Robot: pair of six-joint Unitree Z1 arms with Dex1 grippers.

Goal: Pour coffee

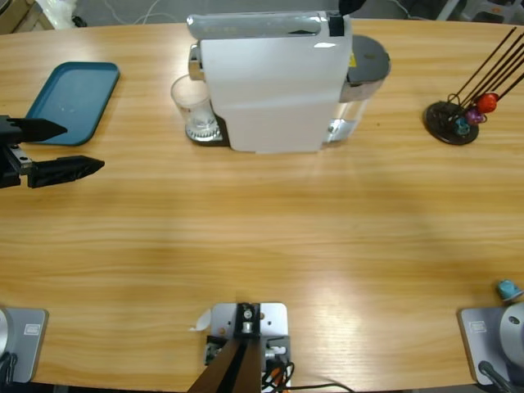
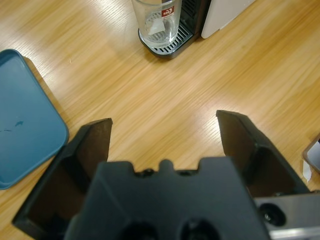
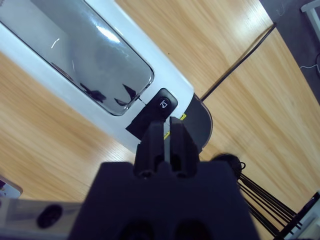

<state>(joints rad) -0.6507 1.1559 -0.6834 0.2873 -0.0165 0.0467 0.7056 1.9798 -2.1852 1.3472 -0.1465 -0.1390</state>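
At the high view's left edge the left gripper [image 1: 70,148] hangs wide open beside a blue tray [image 1: 74,98], facing the empty-looking glass [image 2: 156,22] on the coffee machine's [image 1: 274,82] drip tray, while the right wrist view shows the right gripper [image 3: 167,131], closed to a thin gap, over the machine's black button [image 3: 164,104].

A long wooden table [image 1: 270,237] is carrying everything here. A white coffee machine [image 1: 274,82] is sitting at the far middle, its drip tray [image 2: 165,44] resting on the wood with a clear glass [image 1: 193,106] standing on it. To the left, a teal tray [image 1: 72,102] is lying flat. Far right, a dark round capsule stand [image 1: 451,123] is holding coloured capsules, and one blue capsule [image 1: 508,288] is lying alone near the right front edge.
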